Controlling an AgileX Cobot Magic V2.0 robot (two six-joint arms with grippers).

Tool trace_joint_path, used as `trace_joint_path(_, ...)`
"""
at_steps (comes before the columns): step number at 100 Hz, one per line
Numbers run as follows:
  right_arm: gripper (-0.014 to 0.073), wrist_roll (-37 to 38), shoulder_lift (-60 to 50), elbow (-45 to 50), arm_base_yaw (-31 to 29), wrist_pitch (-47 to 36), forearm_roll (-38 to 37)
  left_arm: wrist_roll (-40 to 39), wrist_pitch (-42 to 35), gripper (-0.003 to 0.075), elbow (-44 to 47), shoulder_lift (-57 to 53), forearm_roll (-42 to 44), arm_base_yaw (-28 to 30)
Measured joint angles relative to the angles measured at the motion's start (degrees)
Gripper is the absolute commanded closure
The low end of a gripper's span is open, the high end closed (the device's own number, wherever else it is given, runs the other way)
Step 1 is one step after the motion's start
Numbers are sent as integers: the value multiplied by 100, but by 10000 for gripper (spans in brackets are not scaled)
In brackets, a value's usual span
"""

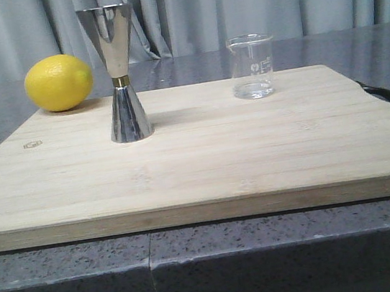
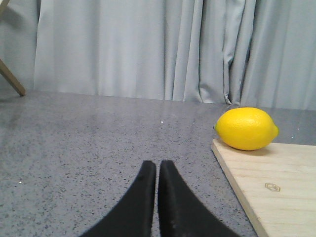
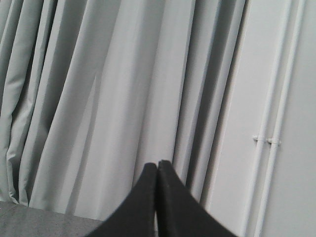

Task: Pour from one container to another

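Clear glass beaker [image 1: 251, 67] and hourglass steel jigger [image 1: 121, 72] upright, well apart

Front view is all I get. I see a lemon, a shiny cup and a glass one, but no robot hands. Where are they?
Observer: The left hand is over the grey counter, beside the board, not above it.
Operator: Is it open?
Observer: No, its fingers are pressed together, with nothing between them.
Operator: Can its camera see my lemon?
Observer: Yes, the lemon lies ahead of it, by the board's far corner.
Operator: And the other hand?
Observer: The right hand is shut too, and its camera shows only the curtain and a wall.
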Motion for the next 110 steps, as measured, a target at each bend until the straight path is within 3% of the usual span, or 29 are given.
trace_joint_path(22,666,0,0,0,0,0,0,0,0,739,0,0,529,0)
trace_joint_path(110,666,0,0,0,0,0,0,0,0,739,0,0,563,0)
